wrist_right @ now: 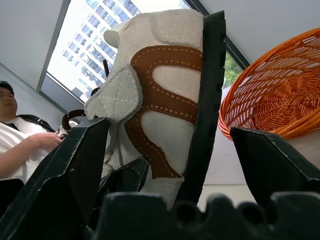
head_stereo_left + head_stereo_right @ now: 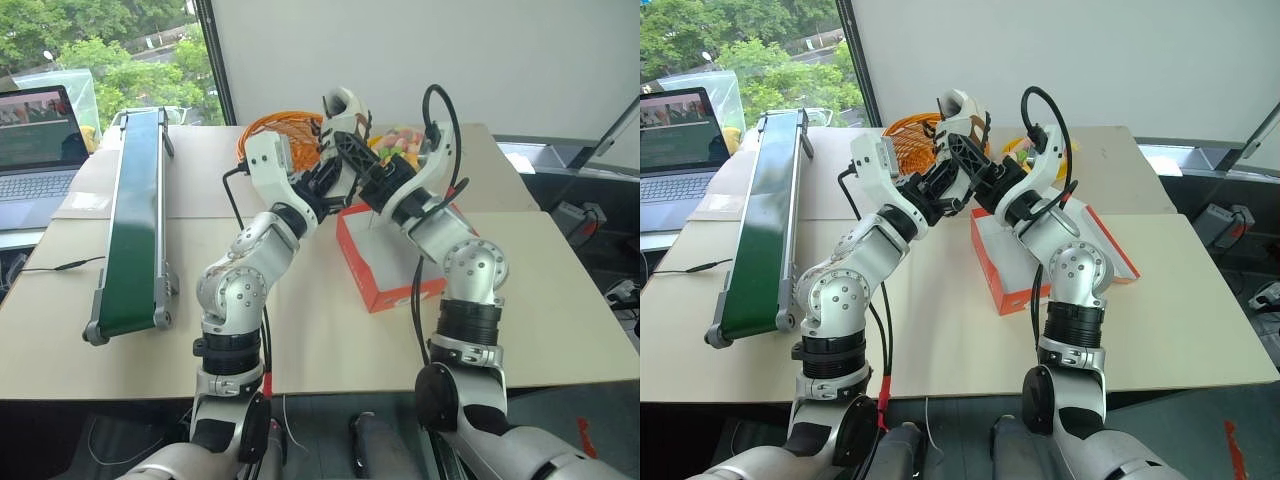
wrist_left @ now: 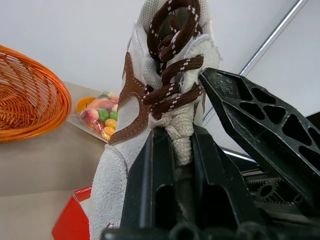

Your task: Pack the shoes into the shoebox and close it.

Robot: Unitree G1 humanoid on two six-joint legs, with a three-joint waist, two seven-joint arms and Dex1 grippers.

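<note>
**Suede shoe mid-air between two claws: drop risk during handover**

Suede shoe (image 2: 343,108) stands toe-down above the table (image 2: 560,330), raised between both arms and over the far end of the box (image 2: 385,270). You have the left claw (image 3: 182,170) clamped on the shoe's upper toward the toe, just below the brown laces. The right claw (image 1: 165,165) stands with its jaws apart on either side of the shoe: one finger lies close to the black sole, the other is clear of the suede side. No firm right-hand grip is visible.

Hazards, as judged from this pose:
- If you release the left claw before the right one bites, the shoe likely falls, and may land outside the box or in the basket (image 2: 285,130) behind it.
- If the right jaws close on the sole edge alone, expect the shoe to twist out.
- The left hold is on soft fabric; a pull from the right arm may slip it.

Close the right claw squarely across sole and upper before you let go.
</note>
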